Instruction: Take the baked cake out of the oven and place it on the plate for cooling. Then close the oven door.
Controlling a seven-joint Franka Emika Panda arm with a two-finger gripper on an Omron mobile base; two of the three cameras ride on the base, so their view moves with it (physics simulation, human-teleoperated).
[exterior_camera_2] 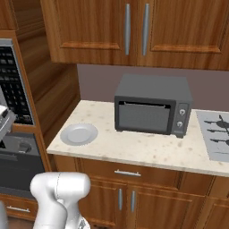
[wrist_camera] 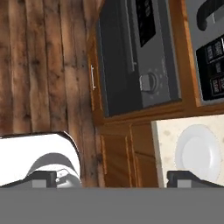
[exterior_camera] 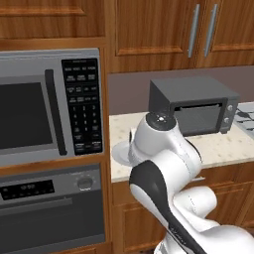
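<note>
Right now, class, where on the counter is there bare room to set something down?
Bare counter runs between the plate and the cooktop, all along the front of the toaster oven. The back of the counter is crowded by the toaster oven. The plate itself lies bare.

The oven (exterior_camera: pixel 49 208) is grey steel and its oven door (exterior_camera: pixel 47 223) is shut. The plate (exterior_camera_2: pixel 79 133) is round, pale and bare; it lies flat on the counter, close under the pincer (wrist_camera: pixel 111 177).

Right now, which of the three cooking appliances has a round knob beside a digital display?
The oven, built in below the microwave. The microwave has a keypad; the toaster oven stands on the counter.
</note>
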